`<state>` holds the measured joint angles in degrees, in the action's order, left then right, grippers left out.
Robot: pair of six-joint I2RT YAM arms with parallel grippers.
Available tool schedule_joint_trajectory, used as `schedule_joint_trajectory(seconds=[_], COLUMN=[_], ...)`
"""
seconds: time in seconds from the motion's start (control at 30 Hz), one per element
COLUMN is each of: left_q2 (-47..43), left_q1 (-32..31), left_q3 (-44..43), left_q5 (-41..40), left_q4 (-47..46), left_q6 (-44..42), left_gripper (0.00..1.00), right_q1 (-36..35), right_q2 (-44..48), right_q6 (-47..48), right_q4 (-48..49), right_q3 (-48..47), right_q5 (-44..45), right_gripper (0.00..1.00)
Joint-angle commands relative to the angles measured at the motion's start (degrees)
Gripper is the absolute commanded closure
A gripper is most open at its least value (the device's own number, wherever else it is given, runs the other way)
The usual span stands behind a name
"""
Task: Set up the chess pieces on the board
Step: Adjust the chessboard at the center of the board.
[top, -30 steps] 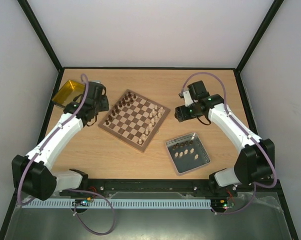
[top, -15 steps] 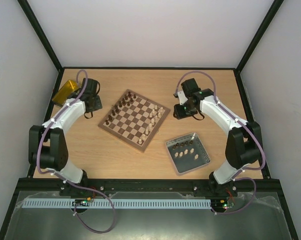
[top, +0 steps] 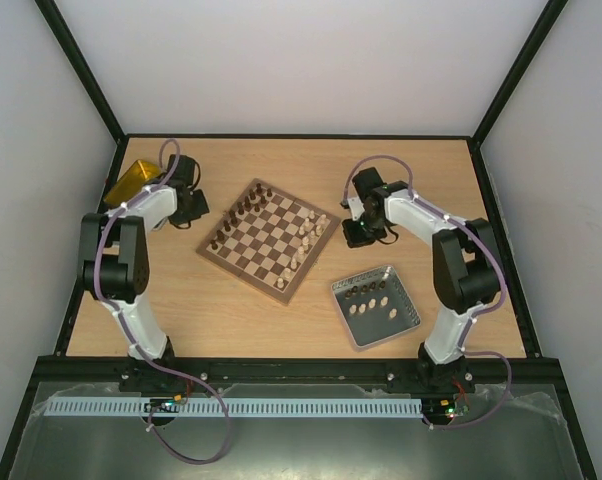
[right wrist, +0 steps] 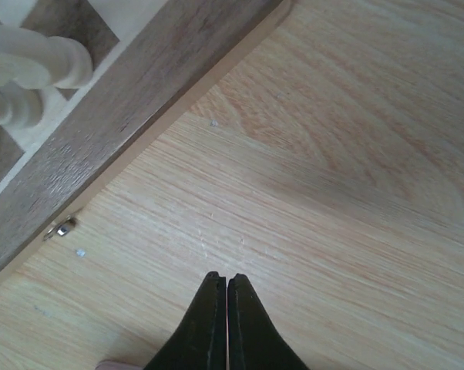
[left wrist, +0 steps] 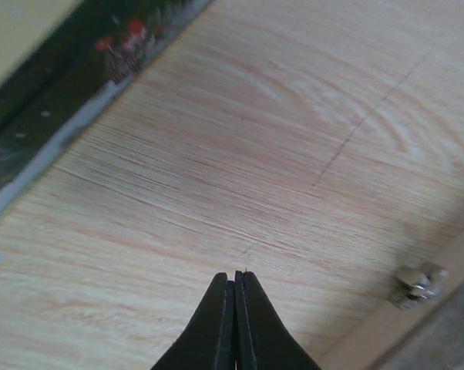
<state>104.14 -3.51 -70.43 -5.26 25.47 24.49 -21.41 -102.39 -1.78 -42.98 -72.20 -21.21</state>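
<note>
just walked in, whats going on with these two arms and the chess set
Two robot arms are setting up a chess set. Some dark pieces and pale pieces stand on the board; more wait in the grey tray. Right now neither arm holds anything: the left arm and right arm hover over the table on either side of the board, jaws shut and empty.

Right wrist: I see only the board [right wrist: 139,100] rim at 10 o'clock, pale chess pieces [right wrist: 31,65] cut by the edge | left wrist: blurred metal bit [left wrist: 419,284] at 4 o'clock, unidentifiable | top: yellow tray [top: 129,180] part-hidden behind left arm [top: 146,205]; piece types too small.
</note>
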Motion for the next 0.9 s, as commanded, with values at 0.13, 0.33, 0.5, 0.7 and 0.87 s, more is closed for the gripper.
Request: schedule_joint_trajectory(seconds=[0.13, 0.33, 0.5, 0.7, 0.87], left_q2=[7.65, 8.97, 7.81, 3.69, -0.18], left_q1=[3.21, 3.42, 2.67, 0.55, -0.24], left_q3=[-0.63, 0.52, 2.76, 6.43, 10.67], left_q5=[5.95, 6.86, 8.98, 10.89, 12.4], left_q4=[-3.37, -3.92, -4.47, -4.64, -5.54], left_q6=[1.17, 1.31, 1.91, 3.23, 4.82], left_gripper=[0.98, 0.98, 0.97, 0.98, 0.97], right_q1=[-0.3, -0.3, -0.32, -0.3, -0.31], right_q2=[-5.09, -8.8, -12.84, -14.73, -15.29], right_q6=[-0.64, -0.44, -0.82, -1.36, -1.47], right_q4=[0.28, -0.35, -0.85, -0.25, 0.12], right_q3=[-3.94, -7.18, -10.76, -11.6, -11.6], right_q5=[-1.09, -1.47, -1.47, -2.2, -2.65], right_gripper=[0.98, 0.98, 0.98, 0.98, 0.98])
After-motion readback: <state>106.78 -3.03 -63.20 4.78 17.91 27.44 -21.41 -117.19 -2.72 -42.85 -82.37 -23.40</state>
